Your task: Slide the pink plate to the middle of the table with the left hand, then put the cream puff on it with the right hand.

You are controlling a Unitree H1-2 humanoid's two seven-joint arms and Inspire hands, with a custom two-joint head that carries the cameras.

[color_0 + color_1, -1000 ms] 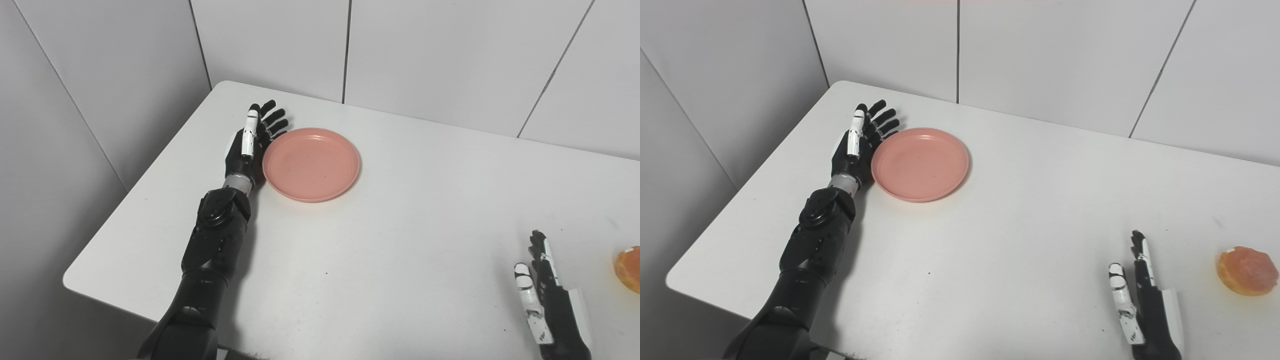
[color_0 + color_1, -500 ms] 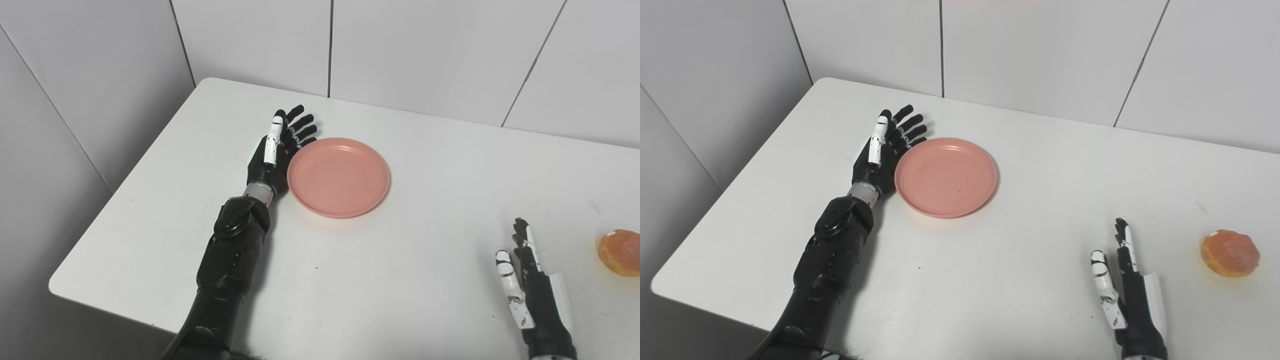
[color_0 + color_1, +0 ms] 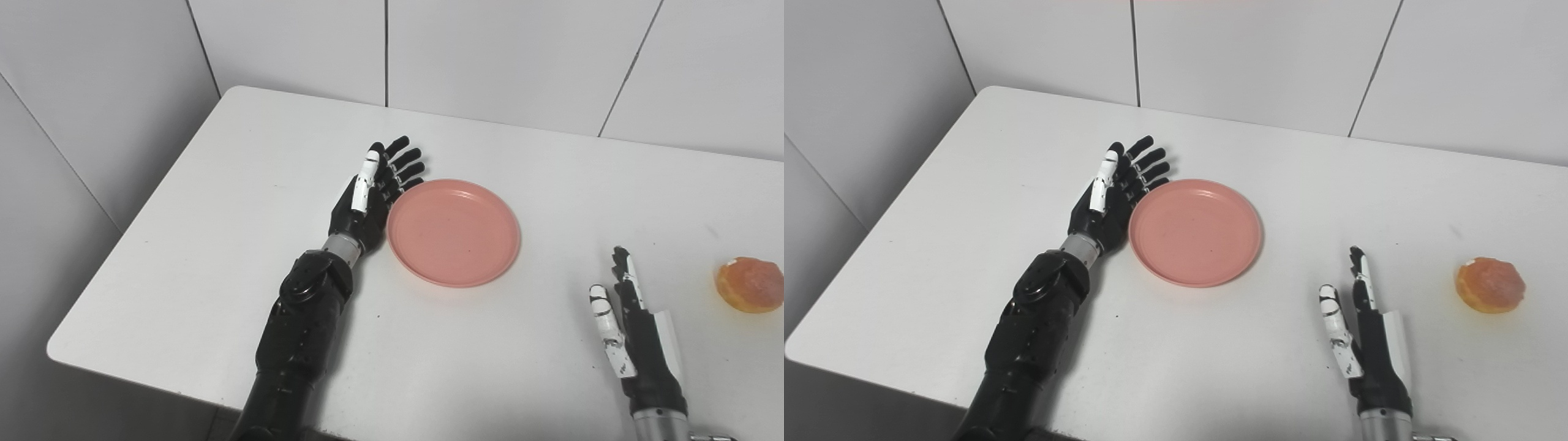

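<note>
Looks like the slide is about halfway: the left robot hand [image 3: 373, 199], fingers spread flat and holding nothing, sits against the pink plate [image 3: 454, 232] rim, plate a bit left of the tabletop [image 3: 245, 184] middle. The cream puff [image 3: 749, 285] is untouched far right, and the right robot hand [image 3: 634, 324] waits open and empty.

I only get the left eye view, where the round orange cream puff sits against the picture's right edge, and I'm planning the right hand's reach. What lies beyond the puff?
Observer: The right eye view shows the round orange cream puff whole, with only bare white table to its right.
Operator: Does the table's right edge show there?
Observer: No, the table runs out of that picture too.
</note>
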